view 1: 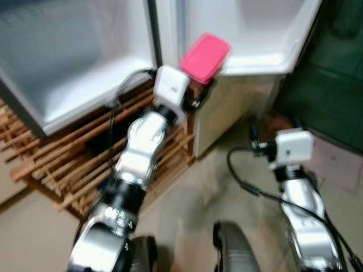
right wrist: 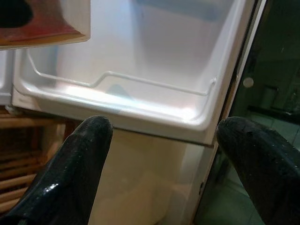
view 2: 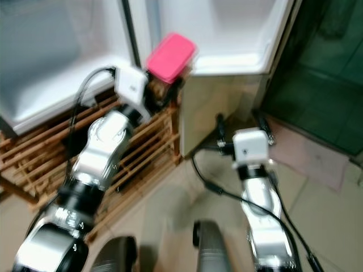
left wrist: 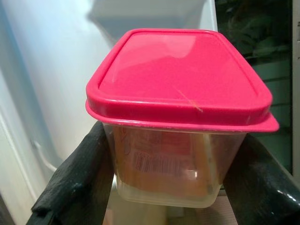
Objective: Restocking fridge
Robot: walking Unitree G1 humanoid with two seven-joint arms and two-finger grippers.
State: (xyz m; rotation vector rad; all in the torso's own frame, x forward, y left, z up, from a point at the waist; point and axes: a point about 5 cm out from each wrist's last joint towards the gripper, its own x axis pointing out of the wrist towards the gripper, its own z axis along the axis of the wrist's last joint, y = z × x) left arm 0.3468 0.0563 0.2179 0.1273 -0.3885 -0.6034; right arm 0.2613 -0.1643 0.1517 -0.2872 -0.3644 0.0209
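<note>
A clear plastic container with a pink lid is held up in front of the open fridge, at the edge between the fridge body and its door. My left gripper is shut on the container, one black finger on each side wall; orange-brown food shows through the plastic. My right gripper hangs lower to the right, open with nothing between its fingers, facing the white door shelf. The right arm's wrist sits below the door's bottom edge.
The white fridge interior is at the upper left and the open door's shelf at the upper right. A slatted wooden rack lies under the fridge. Dark green glass stands at the right, with tiled floor below.
</note>
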